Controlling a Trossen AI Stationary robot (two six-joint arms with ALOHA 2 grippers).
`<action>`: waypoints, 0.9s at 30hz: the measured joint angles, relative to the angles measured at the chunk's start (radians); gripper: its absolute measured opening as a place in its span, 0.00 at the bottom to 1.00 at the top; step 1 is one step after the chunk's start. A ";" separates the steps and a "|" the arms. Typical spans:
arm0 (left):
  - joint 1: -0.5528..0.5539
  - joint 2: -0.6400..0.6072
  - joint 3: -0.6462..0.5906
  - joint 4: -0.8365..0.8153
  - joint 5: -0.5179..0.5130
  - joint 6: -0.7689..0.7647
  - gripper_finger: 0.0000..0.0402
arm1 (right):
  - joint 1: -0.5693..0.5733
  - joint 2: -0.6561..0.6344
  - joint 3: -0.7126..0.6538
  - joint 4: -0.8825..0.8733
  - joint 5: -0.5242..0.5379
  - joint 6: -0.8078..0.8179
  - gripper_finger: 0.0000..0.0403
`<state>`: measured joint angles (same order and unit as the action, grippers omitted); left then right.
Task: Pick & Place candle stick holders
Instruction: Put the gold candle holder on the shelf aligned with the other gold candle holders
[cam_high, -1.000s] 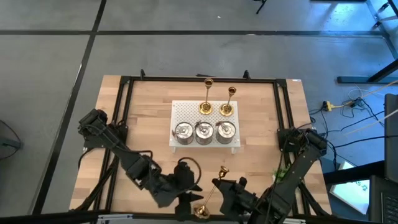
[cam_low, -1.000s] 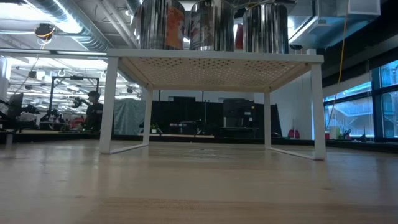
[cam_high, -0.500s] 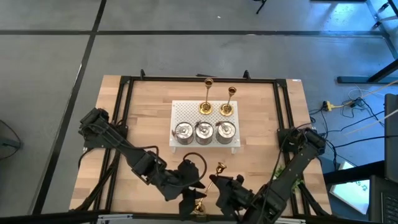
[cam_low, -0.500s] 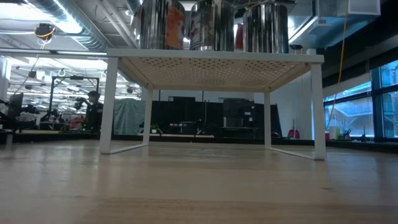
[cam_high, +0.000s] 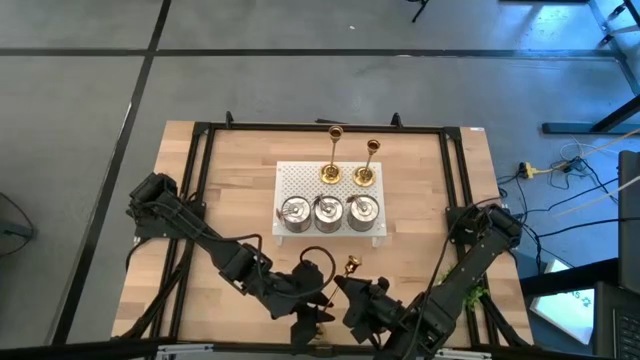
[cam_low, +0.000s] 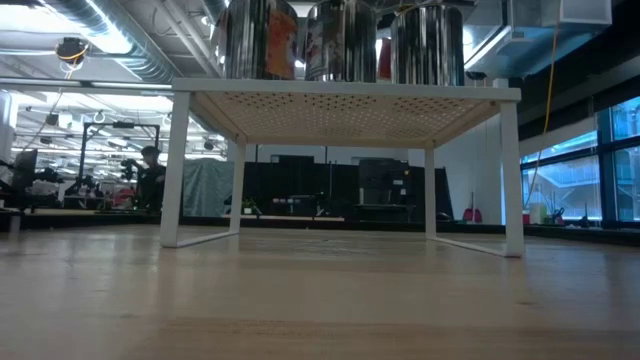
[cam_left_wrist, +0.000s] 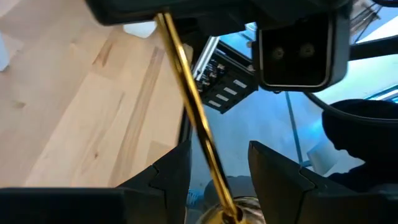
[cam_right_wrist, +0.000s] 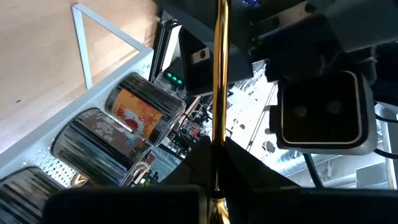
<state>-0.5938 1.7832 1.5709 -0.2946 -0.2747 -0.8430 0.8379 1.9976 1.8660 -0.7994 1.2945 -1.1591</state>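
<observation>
**Gold candlestick carried inward from the near edge**

Since a second ago my two grippers have drifted slightly closer together, the right one also moving away from the table's near edge, and the tilted gold candlestick (cam_high: 337, 293) has come along with them, its cup end now closer to the white stand (cam_high: 290, 180).

My right gripper (cam_high: 352, 300) is clamped tight on the candlestick's thin stem (cam_right_wrist: 219, 74); in my right wrist view the stem rises straight out from between my fingers (cam_right_wrist: 245, 163). My left gripper (cam_high: 312, 312) sits just beside it at the base end, fingers (cam_left_wrist: 171, 174) parted on either side of the stem (cam_left_wrist: 189, 99), apart from it on both sides, so that hand is released.

On the stand, three silver holders (cam_high: 327, 212) stand in a row along the near side, with two more gold candlesticks (cam_high: 351, 160) upright behind them. From table height the silver holders (cam_low: 342, 40) show on top of the stand (cam_low: 345, 95).
</observation>
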 joint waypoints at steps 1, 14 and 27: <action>0.000 0.000 0.000 0.003 0.004 0.000 0.38 | 0.000 0.000 0.000 0.000 0.000 0.000 0.05; 0.015 0.000 0.000 0.008 0.058 0.000 0.14 | 0.000 0.000 0.000 0.006 -0.023 0.034 0.05; 0.007 0.000 0.000 0.015 0.048 0.021 0.02 | 0.011 0.000 0.000 0.249 -0.011 0.163 0.30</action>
<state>-0.5872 1.7832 1.5708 -0.2796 -0.2264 -0.8216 0.8488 1.9972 1.8660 -0.5500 1.2838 -0.9962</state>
